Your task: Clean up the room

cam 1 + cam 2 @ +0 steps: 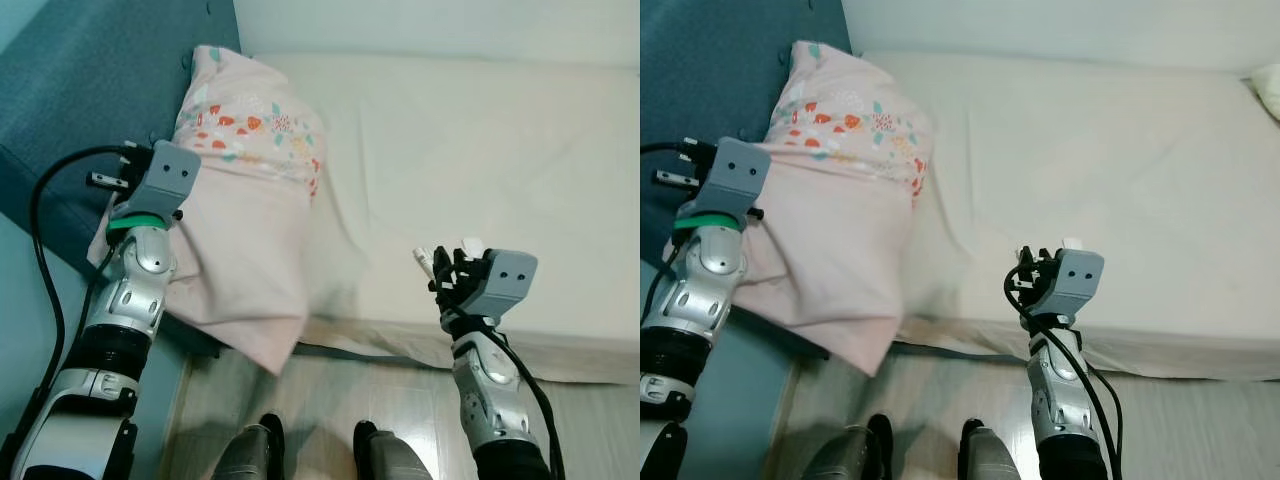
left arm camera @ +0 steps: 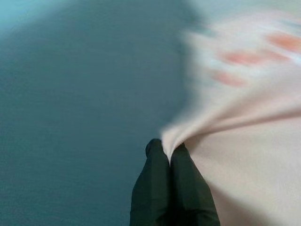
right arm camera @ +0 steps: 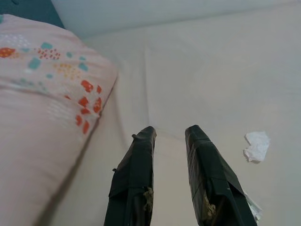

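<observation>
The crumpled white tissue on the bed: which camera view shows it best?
The right wrist view: the tissue lies in plain sight on the cream sheet, beyond the open right gripper. In the eye views it is partly hidden.

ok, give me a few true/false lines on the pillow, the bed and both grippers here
1. The left gripper is shut on a corner of the pillow. True.
2. The right gripper holds the pillow. False: it is open over the bed, gripping nothing.
3. The pillow lies flat mid-bed. False: it leans against the blue headboard at the bed's edge.
4. A crumpled tissue lies on the bed. True.
</observation>
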